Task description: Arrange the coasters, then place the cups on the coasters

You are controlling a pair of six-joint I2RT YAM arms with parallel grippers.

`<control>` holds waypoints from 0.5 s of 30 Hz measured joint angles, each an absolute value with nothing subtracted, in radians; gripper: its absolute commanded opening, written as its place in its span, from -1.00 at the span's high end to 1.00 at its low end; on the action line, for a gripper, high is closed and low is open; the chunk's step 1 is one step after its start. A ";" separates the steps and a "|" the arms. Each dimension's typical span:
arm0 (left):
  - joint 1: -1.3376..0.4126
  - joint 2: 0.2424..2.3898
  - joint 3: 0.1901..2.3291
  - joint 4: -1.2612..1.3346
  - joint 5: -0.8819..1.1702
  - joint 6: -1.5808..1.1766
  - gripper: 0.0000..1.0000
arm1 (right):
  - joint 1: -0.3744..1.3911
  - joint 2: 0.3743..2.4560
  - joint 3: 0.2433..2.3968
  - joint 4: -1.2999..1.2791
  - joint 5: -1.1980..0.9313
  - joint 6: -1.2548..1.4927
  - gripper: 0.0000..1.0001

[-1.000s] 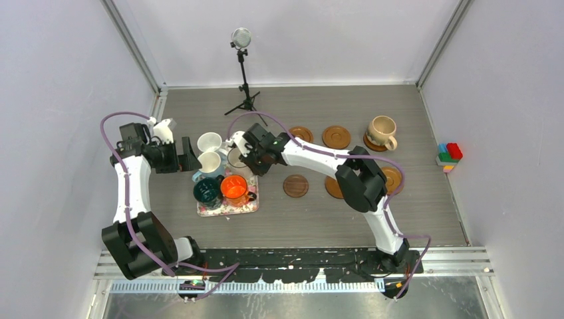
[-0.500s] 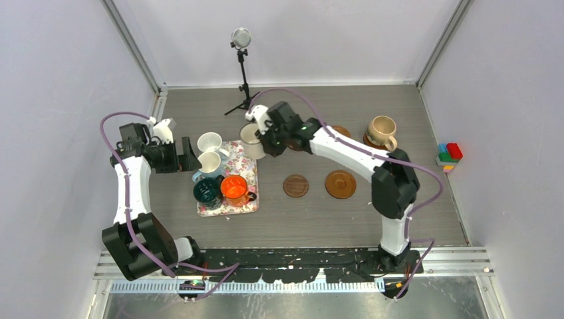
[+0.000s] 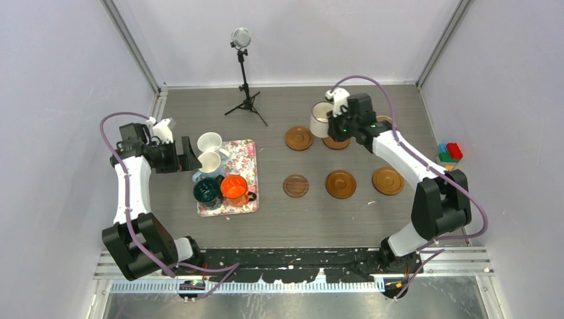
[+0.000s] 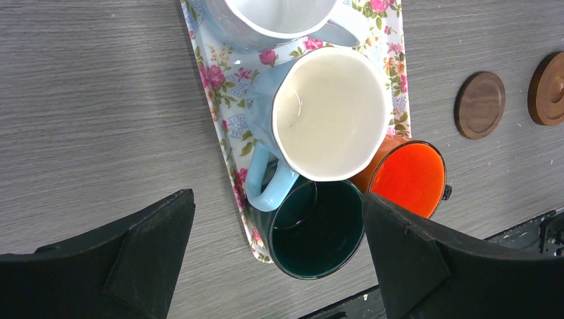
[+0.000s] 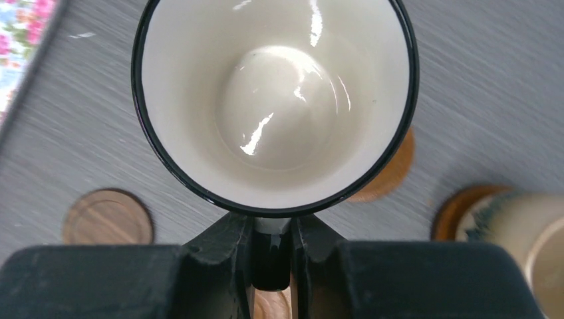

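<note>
- The right gripper (image 5: 273, 232) has its fingers clenched on the handle of the white cup with the dark rim (image 5: 276, 100). The cup hangs upright, mouth up, apparently lifted off the table (image 3: 279, 219). It is well to the right of the floral tray (image 3: 247, 151) and farther back than it.
- One coaster (image 5: 392, 169) peeks out from under the cup's rim. I cannot tell whether the cup is centred over it.
- This cup looks like glazed or enamelled ware: rigid, smooth, probably slippery, and likely to chip if it lands hard.
- Held by the handle alone, its weight sits off to one side of the fingers, so it may tilt or swing. A slow, level lowering would suit it.
- The left gripper (image 4: 279, 259) is released, fingers spread wide. It hovers just left of the tray, near the light blue cup (image 4: 326, 113) and the dark green cup (image 4: 316, 229).
- Those two sit packed on the tray with the orange cup (image 4: 406, 179) and the plain white cup (image 4: 279, 20). The blue handle, jutting toward the tray's left edge, looks like the freest hold.
</note>
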State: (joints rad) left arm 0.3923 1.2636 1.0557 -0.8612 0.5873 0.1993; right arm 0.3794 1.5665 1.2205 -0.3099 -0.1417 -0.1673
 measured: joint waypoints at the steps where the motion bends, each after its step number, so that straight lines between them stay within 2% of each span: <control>1: 0.392 1.264 1.056 -0.861 0.587 0.198 -0.99 | 0.347 1.553 1.195 -0.301 -0.151 -0.171 0.99; 7: 0.392 1.264 1.056 -0.857 0.587 0.191 -0.99 | 0.213 1.529 1.092 -0.258 -0.200 -0.208 0.99; 15: 0.392 1.264 1.056 -0.857 0.585 0.190 -0.99 | 0.167 1.544 1.022 -0.169 -0.229 -0.265 0.99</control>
